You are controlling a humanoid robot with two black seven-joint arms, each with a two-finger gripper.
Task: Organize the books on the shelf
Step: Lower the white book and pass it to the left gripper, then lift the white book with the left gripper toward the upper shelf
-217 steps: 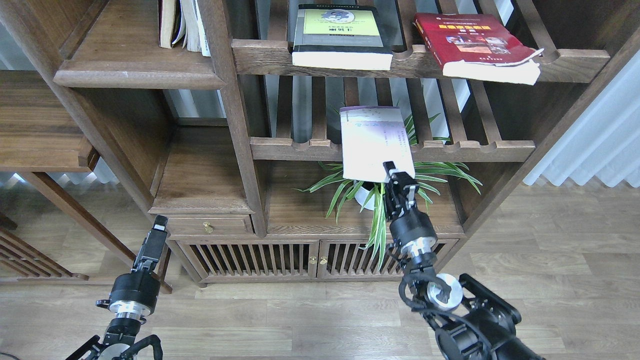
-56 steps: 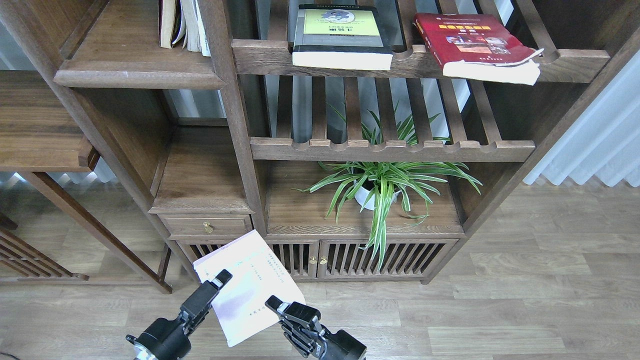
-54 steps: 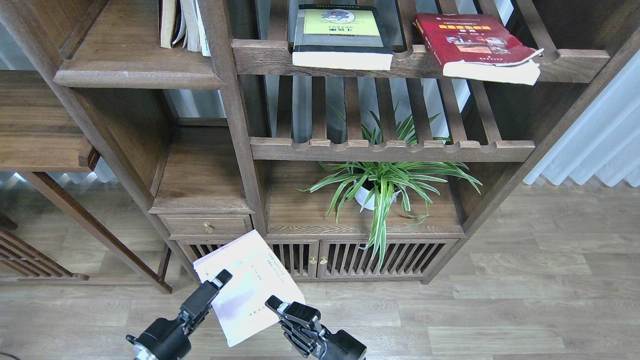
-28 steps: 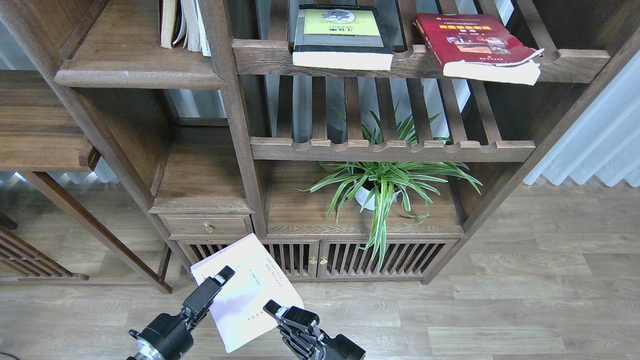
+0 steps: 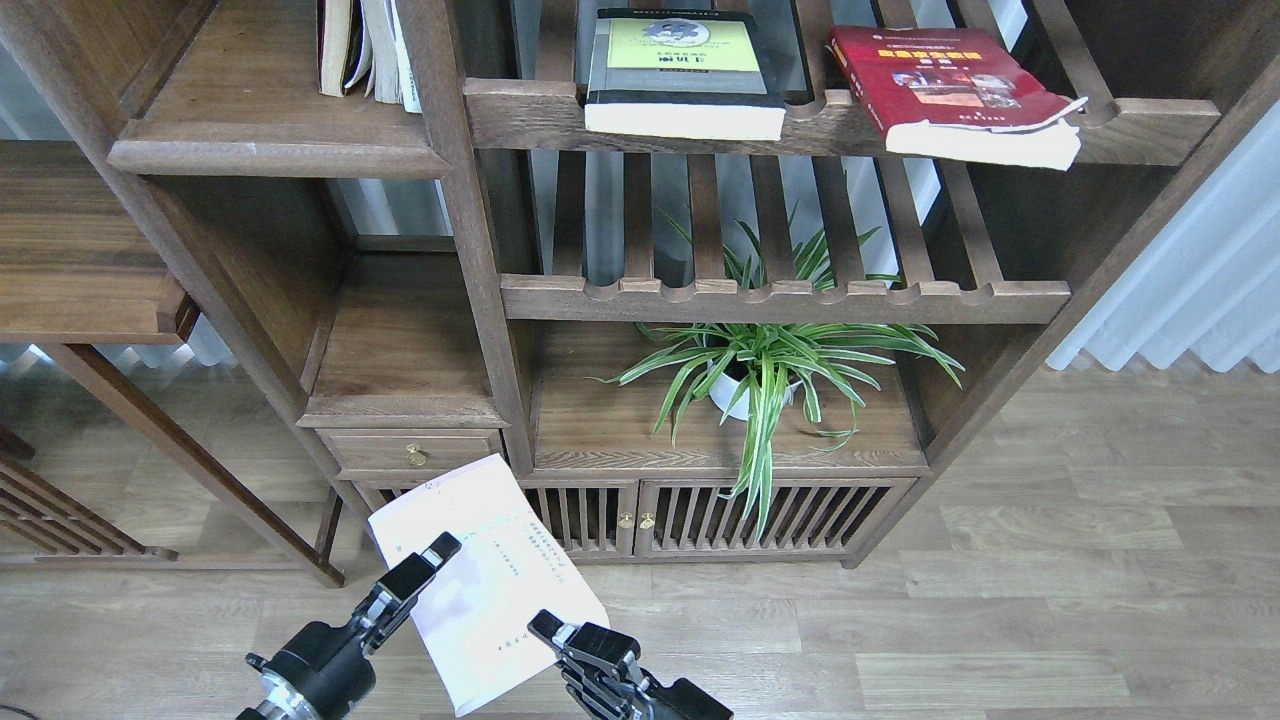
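Books, three: pale book (image 5: 487, 580) held low before the cabinet, left gripper (image 5: 425, 565) clamped on its left edge, right gripper (image 5: 560, 635) touching its right edge, grip not discernible. Black book (image 5: 686, 72) and red book (image 5: 950, 90) lie on the top slatted shelf (image 5: 830, 125). None yet on the solid shelf (image 5: 270, 130); judged all three remain.

The pale lilac-white paperback book (image 5: 487, 575) (once held high by the right gripper (image 5: 548, 628)) now sits low, shifted leftward against the left gripper (image 5: 432, 558).
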